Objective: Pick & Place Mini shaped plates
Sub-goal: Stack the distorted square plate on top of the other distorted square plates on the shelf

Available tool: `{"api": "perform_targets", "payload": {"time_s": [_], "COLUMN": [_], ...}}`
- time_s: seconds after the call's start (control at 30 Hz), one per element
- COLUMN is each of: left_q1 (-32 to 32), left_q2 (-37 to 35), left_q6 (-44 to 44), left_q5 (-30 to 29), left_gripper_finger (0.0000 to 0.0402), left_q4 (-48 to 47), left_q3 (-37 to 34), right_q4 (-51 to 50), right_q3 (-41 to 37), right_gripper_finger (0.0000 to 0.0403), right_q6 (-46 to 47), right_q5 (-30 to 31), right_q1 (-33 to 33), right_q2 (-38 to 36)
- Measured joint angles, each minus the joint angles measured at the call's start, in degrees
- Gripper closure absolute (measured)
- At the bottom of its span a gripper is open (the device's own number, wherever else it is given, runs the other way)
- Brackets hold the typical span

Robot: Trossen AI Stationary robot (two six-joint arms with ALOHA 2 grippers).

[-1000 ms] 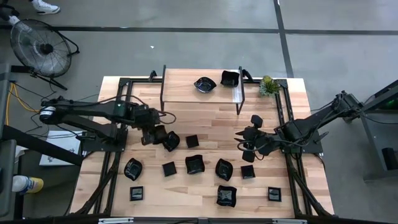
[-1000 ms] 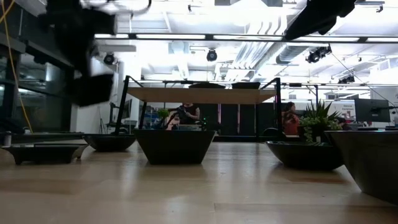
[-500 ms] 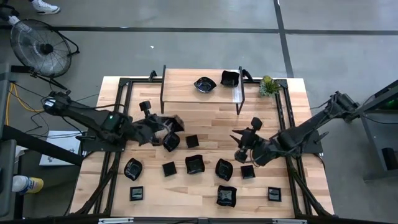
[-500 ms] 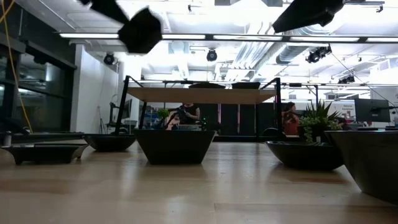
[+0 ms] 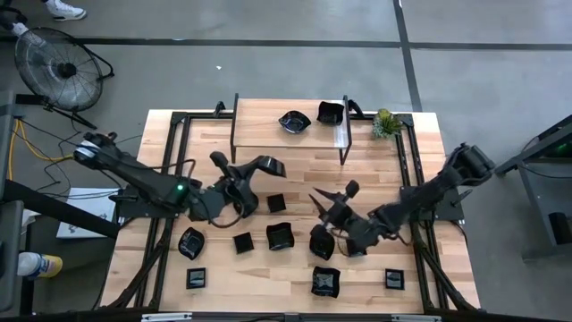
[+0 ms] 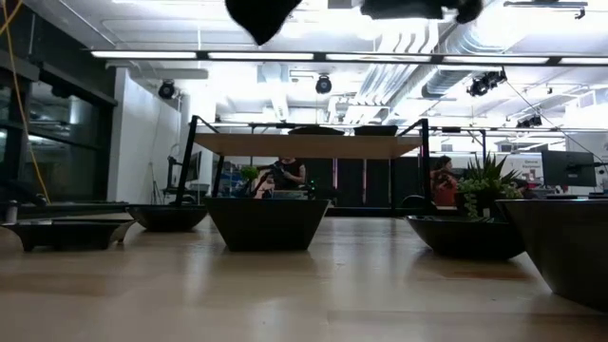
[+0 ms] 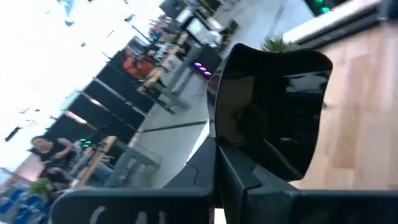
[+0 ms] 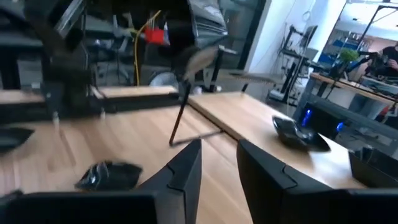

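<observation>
Writing: I can read no brand, label or lettering anywhere.
Left gripper [image 5: 266, 165]: I have it raised over the table's middle, just near of the shelf, pinching a glossy black square mini plate [image 7: 270, 102] by its rim; the plate has flared walls and a mirror-like glaze.
Right gripper [image 5: 332, 194]: over the right-centre of the table, fingers [image 8: 186, 165] parted by a narrow gap, nothing between them.
Other mini plates: a glossy black wavy-edged dish [image 5: 294, 121] and a black square dish [image 5: 330, 113] sit on the raised wooden shelf [image 5: 264, 125]; the remaining black dishes lie spread over the near half of the table, among them a black leaf-like dish [image 5: 190, 242] at near left.
Table [image 5: 429, 152]: pale planked wood with visible grain, framed by black metal rails.
Small green spiky plant [image 5: 385, 123]: far right, beside the shelf.
</observation>
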Motion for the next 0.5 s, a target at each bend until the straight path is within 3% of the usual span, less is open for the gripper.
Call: {"api": "perform_targets", "payload": {"time_s": [0.27, 0.5], "left_q1": [0.1, 2.5], "left_q2": [6.8, 9.9], "left_q6": [16.2, 26.5], "left_q5": [-5.5, -0.9], "left_gripper_finger": [0.0401, 0.0401], "left_q4": [22.7, 36.7], "left_q3": [0.0, 0.0], "right_q4": [20.1, 25.9], "right_q3": [0.0, 0.0], "right_gripper_finger": [0.0262, 0.0231], "right_q6": [-8.4, -8.4], "right_q5": [-6.3, -11.0], "right_q1": [-4.5, -8.2], "right_q2": [4.8, 5.1]}}
